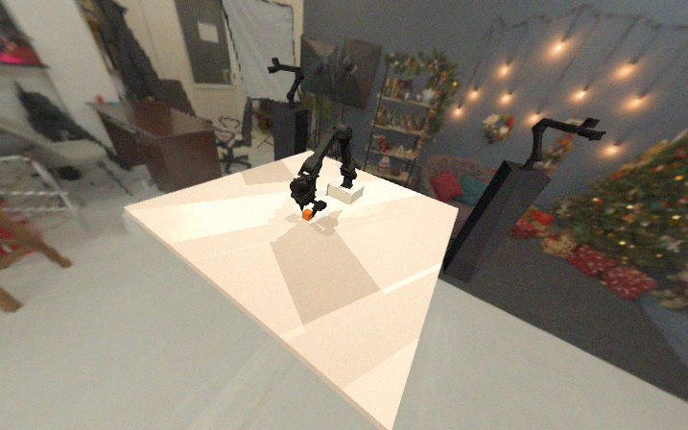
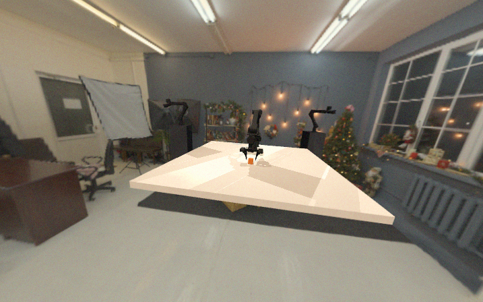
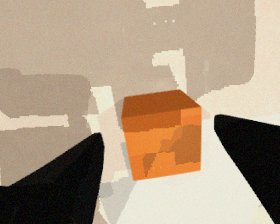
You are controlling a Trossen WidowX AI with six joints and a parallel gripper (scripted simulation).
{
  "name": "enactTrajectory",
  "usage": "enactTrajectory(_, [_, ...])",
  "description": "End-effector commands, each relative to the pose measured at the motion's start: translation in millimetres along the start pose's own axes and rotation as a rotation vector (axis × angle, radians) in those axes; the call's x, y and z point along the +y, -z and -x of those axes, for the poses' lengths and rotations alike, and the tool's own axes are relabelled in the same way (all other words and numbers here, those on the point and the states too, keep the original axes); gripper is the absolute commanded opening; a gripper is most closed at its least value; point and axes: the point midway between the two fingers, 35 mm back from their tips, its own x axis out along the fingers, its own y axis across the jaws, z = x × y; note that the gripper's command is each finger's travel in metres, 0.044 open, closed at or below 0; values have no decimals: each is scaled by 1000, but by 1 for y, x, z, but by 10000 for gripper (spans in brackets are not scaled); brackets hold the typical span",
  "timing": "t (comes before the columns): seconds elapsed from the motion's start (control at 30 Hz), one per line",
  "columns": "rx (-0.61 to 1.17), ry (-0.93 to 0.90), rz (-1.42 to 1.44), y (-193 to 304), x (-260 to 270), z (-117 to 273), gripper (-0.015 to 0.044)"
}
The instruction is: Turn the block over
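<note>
The orange block (image 1: 307,214) (image 2: 250,160) (image 3: 163,140) stands on the table (image 1: 201,234) (image 2: 182,176) (image 3: 31,30). In the wrist view one face is dark orange and another is brighter with shadow patches; I cannot make out a mark. My gripper (image 1: 311,210) (image 2: 250,158) (image 3: 159,130) is open and low over the table. In the wrist view the block lies between the two black fingertips, with a gap on both sides, the left one a little wider near the tip. The block's underside is hidden.
A white box-shaped base (image 1: 344,193) under my arm stands at the back of the table. Two more black arms stand on dark pedestals (image 1: 483,229) (image 2: 312,139) (image 2: 180,137) beyond the table. The arm's shadow falls around the block.
</note>
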Motion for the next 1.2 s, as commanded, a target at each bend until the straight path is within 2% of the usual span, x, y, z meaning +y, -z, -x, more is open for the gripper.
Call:
enactTrajectory(0.0, [11, 1, -5, 2, 0, -4, 256])
enactTrajectory(0.07, [11, 1, -5, 2, 0, -4, 204])
enactTrajectory(0.67, [11, 1, -5, 2, 0, -4, 84])
enactTrajectory(0.77, [11, 1, -5, 2, 0, 7, 5])
enactTrajectory(0.87, [11, 2, -5, 2, 0, 25, 0])
enactTrajectory(1.17, [-44, 1, -6, 1, 0, 23, 0])
